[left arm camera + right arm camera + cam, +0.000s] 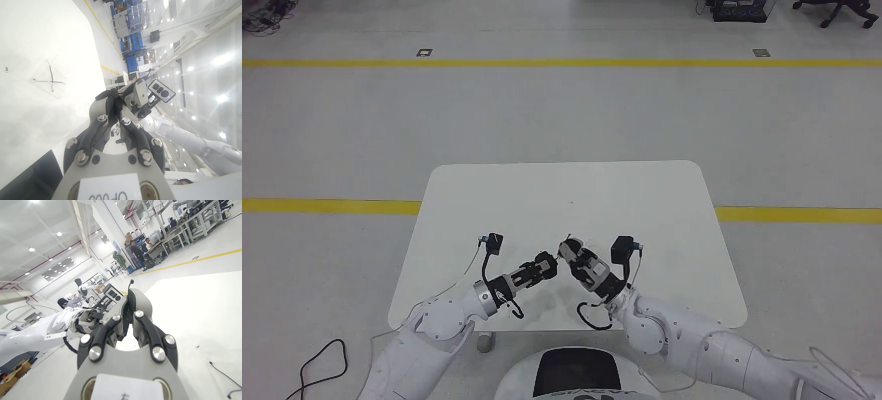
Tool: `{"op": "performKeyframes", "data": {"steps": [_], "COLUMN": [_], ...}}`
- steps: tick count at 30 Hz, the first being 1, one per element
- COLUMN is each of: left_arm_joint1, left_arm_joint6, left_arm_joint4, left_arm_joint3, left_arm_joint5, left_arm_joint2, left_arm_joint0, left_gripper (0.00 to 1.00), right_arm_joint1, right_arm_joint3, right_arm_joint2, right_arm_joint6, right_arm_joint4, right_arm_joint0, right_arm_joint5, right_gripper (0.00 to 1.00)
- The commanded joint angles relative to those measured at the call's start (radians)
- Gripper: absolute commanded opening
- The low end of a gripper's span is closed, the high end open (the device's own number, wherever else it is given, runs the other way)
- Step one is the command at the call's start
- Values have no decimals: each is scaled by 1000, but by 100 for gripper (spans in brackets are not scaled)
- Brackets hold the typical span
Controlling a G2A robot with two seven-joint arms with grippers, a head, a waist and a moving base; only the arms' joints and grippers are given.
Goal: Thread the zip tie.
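Jaws of the right gripper (130,299) are pressed together, clamped on a black zip tie (130,287). A short length of the tie sticks out past the fingertips and ends in a small square head. Left gripper (113,99) jaws are also together, pinching a black strip that pokes out sideways at the tips; it looks like the other part of the same zip tie, but the join between the two parts is hidden.

Top view: both grippers are held above the near middle of the white table (642,195), tips pointing at each other and almost touching, left one coming in from the robot's left, right one from its right. The zip tie sits between the tips, off the table surface, and is too small there to make out.

In the left wrist view the right gripper shows just behind the left fingertips, very close. In the right wrist view the left arm's wrist sits just beyond the right fingertips.

Other items on the table: a clear plastic bag (58,75) lying flat, well apart from the grippers, with two thin black ties (51,74) crossed on it. A small dark speck (6,69) lies beside the bag. A thin black strand (221,372) lies on the table near the right arm, with another small speck (197,346) near it.
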Motion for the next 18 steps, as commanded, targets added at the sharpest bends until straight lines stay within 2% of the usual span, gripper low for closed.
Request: {"op": "performKeyframes", "data": {"steps": [1, 8, 18], "left_arm_joint1": [0, 0, 0], "left_arm_joint6": [0, 0, 0], "left_arm_joint4": [0, 0, 0], "left_arm_joint3": [0, 0, 0], "left_arm_joint5": [0, 0, 0], "left_arm_joint2": [0, 0, 0], "left_arm_joint0": [0, 0, 0], "left_gripper": [0, 0, 0], "right_arm_joint1": [1, 9, 12], "right_arm_joint3": [0, 4, 1], "right_arm_joint2": [-12, -59, -59], "right_arm_joint6": [-12, -71, -79], "right_arm_joint4": [-4, -34, -56], "right_arm_joint0": [7, 37, 35], "right_arm_joint5": [0, 0, 0], "right_gripper": [0, 0, 0]}}
